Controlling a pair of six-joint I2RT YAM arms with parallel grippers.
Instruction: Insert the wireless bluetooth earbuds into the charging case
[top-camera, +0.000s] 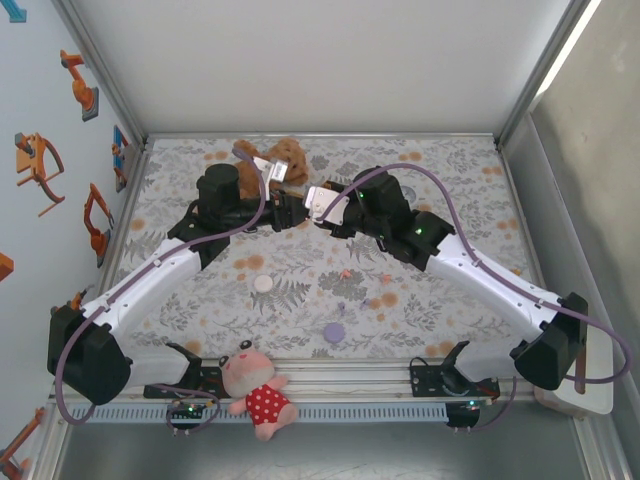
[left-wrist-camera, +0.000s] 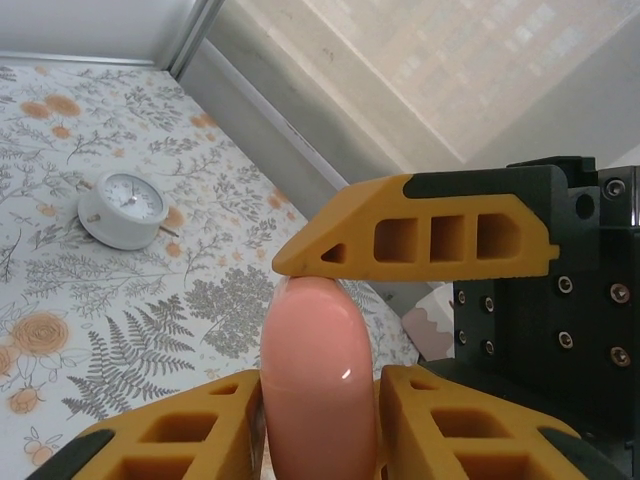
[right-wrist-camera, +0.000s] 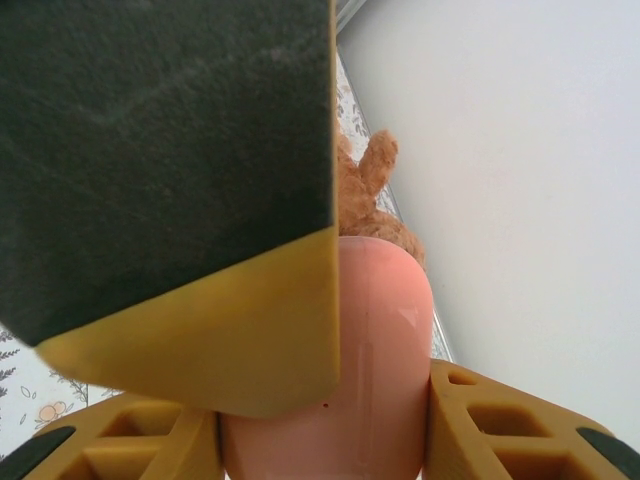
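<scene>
- The pink charging case (left-wrist-camera: 318, 340) hangs above the far middle of the flowered cloth (top-camera: 300, 300), caught between both arms where they meet
- The left gripper (left-wrist-camera: 320, 398) is closing on the case, with its two yellow jaws at the case's flanks; in the left wrist view the case's long axis runs straight up between them, rounded end away from the camera
- The right gripper (right-wrist-camera: 325, 435) is clamped on the same case from the opposite side; one of its fingers (left-wrist-camera: 440, 200) lies across the rounded end, touching it
- No open seam or lid gap shows on the case, so I judge it closed and opening it to be the step in hand
- The earbuds are not at the case: a tiny pink bud (top-camera: 345, 272) and what looks like a tiny purple bud (top-camera: 341, 306) lie on the cloth, well apart from the grippers, toward the arm bases and a little to the right-arm side of the meeting point; they are too small to tell which way they lie
- A purple round case (top-camera: 334, 333) sits closer yet to the bases, just beside the purple bud
- On that layout the right arm looks slightly nearer to fetch a bud, and whichever arm goes must first let go while the other holds the case with its opening upward
</scene>
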